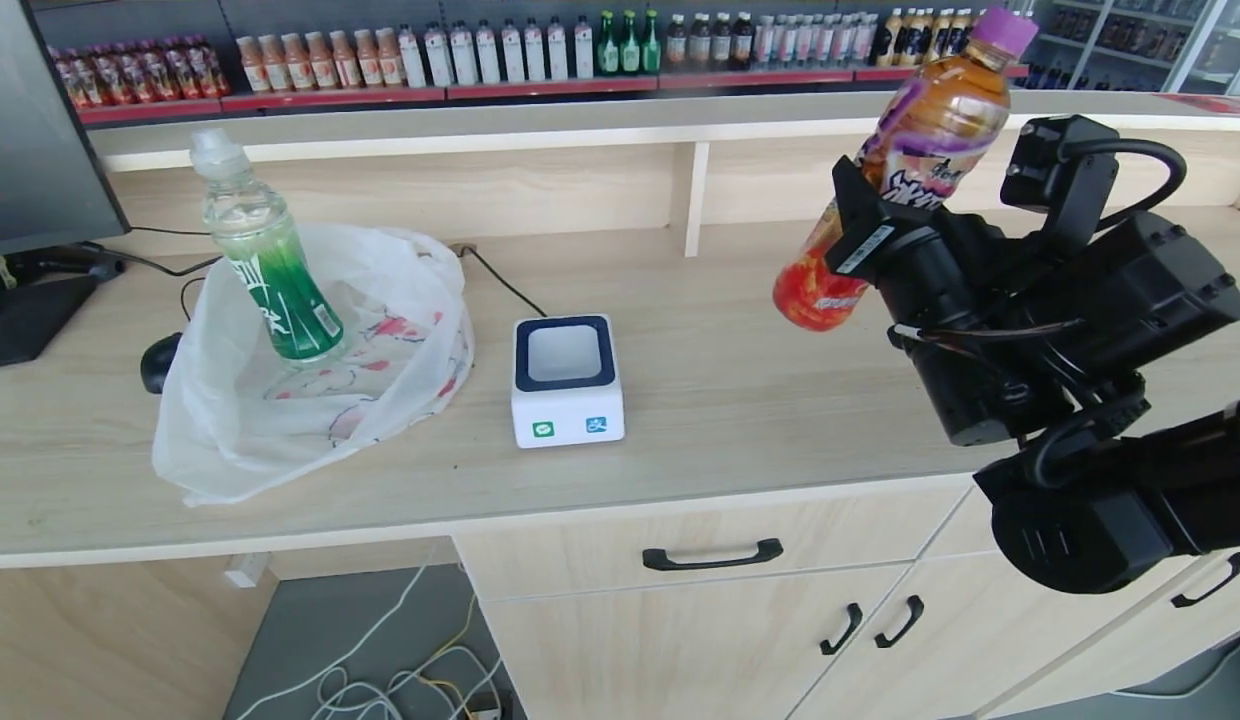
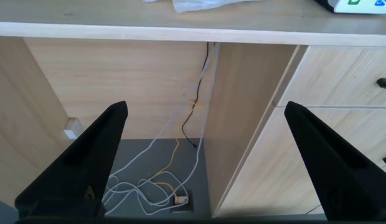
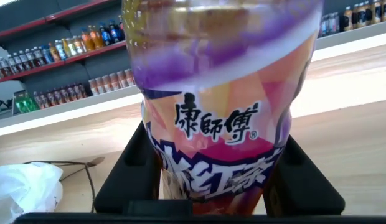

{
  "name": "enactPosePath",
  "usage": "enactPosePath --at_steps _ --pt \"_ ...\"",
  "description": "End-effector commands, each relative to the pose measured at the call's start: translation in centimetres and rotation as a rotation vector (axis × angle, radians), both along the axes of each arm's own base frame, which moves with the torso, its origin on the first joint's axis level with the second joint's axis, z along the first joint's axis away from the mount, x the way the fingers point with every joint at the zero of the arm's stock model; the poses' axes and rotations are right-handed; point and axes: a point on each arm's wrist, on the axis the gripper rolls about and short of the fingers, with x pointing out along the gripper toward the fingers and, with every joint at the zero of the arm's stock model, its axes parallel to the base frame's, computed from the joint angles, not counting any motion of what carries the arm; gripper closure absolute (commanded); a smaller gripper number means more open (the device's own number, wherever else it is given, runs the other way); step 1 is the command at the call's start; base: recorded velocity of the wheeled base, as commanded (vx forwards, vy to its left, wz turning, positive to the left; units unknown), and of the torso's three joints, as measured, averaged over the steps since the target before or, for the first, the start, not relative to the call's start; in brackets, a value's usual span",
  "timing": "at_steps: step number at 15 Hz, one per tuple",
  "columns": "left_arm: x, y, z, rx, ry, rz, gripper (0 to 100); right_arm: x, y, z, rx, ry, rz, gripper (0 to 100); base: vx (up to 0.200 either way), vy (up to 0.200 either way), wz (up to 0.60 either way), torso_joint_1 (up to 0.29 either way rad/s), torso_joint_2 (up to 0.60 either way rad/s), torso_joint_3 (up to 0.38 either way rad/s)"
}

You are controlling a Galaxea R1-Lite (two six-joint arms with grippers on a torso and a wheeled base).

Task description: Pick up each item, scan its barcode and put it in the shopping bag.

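Observation:
My right gripper point(image 1: 865, 235) is shut on an orange drink bottle point(image 1: 905, 160) with a purple cap, held tilted in the air above the right part of the counter. In the right wrist view the bottle point(image 3: 221, 106) sits between the black fingers point(image 3: 134, 174). A green-labelled bottle point(image 1: 265, 265) stands leaning in the open white shopping bag point(image 1: 310, 370) on the left of the counter. The white barcode scanner point(image 1: 567, 378) sits mid-counter, right of the bag. My left gripper point(image 2: 202, 168) is open and empty, below the counter's edge, facing the open space beneath it.
A black mouse point(image 1: 160, 362) and a monitor base point(image 1: 30, 310) lie left of the bag. A cable point(image 1: 500, 280) runs behind the scanner. Drawers with black handles point(image 1: 712, 556) front the counter. Cables point(image 2: 162, 180) lie on the floor underneath. Shelves of bottles point(image 1: 540, 50) line the back.

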Motion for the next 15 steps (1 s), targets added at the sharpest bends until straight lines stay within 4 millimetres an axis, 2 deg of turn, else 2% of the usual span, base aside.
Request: enactPosePath --at_steps 1,9,15 --pt "-0.01 0.00 0.04 -0.001 -0.002 0.000 0 -0.23 -0.12 0.20 0.002 -0.003 -0.001 100 0.000 0.200 0.00 0.002 0.00 0.002" --pt "0.00 0.00 0.00 0.002 -0.001 -0.001 0 -0.34 -0.20 -0.08 -0.001 0.009 -0.005 100 0.000 0.200 0.00 0.004 0.00 0.002" --pt "0.00 0.00 0.00 0.003 -0.001 0.000 0 -0.40 -0.16 -0.03 -0.004 0.006 -0.001 100 0.000 0.000 0.00 0.000 0.00 0.000"
